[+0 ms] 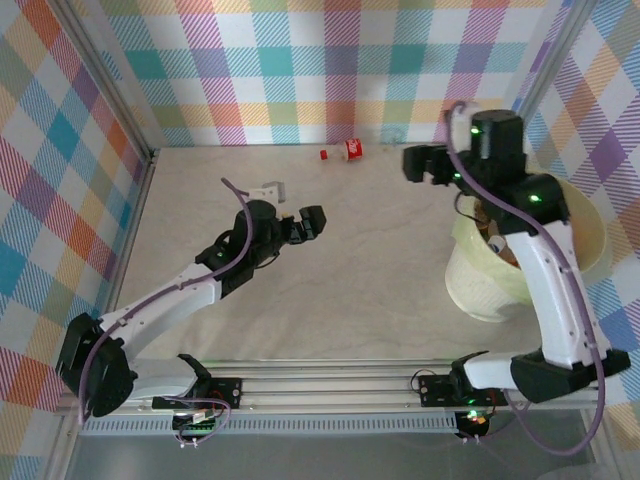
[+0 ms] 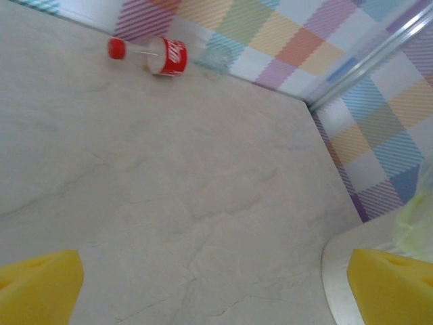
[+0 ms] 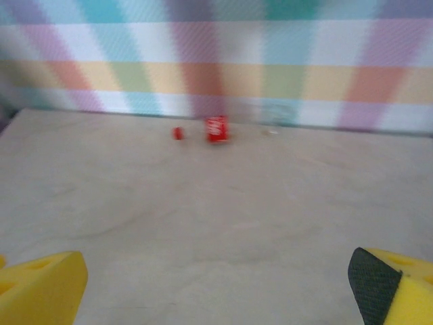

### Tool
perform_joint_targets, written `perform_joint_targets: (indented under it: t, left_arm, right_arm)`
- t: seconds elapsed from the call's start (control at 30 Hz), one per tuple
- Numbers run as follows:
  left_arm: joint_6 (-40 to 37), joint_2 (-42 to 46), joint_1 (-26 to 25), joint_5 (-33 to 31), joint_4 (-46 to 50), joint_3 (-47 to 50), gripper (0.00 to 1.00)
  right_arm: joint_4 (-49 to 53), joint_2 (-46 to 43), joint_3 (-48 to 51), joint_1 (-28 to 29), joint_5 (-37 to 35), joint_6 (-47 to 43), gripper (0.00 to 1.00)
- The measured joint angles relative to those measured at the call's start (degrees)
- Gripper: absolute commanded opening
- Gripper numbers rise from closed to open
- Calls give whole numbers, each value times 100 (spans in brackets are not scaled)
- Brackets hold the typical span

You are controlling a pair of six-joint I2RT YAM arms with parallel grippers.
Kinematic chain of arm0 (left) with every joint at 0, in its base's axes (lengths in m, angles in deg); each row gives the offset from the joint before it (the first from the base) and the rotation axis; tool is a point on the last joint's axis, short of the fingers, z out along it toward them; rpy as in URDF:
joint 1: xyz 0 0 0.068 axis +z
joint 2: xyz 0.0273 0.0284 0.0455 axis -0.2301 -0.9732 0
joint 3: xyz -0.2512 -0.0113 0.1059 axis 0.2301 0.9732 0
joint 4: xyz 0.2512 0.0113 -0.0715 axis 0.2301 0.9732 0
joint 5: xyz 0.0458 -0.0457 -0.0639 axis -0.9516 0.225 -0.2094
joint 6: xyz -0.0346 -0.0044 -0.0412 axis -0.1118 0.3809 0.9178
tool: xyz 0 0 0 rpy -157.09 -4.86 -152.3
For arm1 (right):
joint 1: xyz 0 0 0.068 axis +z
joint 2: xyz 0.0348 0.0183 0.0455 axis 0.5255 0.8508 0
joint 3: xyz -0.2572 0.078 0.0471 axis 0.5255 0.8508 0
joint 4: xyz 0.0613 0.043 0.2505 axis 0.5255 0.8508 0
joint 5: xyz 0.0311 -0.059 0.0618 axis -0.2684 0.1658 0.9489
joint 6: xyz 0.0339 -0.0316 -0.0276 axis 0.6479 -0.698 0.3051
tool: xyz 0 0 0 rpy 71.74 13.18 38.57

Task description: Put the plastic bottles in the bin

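Plainly, left claw (image 2: 215, 288) and right claw (image 3: 216, 288) gape empty; one bottle (image 1: 347, 151) (red-labelled) lies by the wall (image 1: 300, 60).

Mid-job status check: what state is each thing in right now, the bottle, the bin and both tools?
Plastic bottle: lying on its side by the far wall, red cap on, untouched.
Bin: upright on the right, contents mostly hidden behind the right arm.
Left tool: open, empty, over bare table.
Right tool: open, empty, facing the bottle.
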Motion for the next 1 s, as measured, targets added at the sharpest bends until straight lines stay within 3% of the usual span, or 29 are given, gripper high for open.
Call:
perform_joint_targets:
  t: [0.2,0.43,0.77,1.0]
  left_arm:
    - [369,146,7,-501,409,26,100]
    - [824,44,50,-1104,774,28,100]
    - [953,-350,173,-1447,1019,28,100]
    - [1036,-382,343,-1405,846,79,100]
  right_arm:
    - [-1392,765,396,839,730,-170,100]
    - [-2691,2039,647,903,1213,66,100]
    - [-3342,4026,20,778,494,-463,100]
    - [-3348,5353,-1464,365,-92,-1244,100]
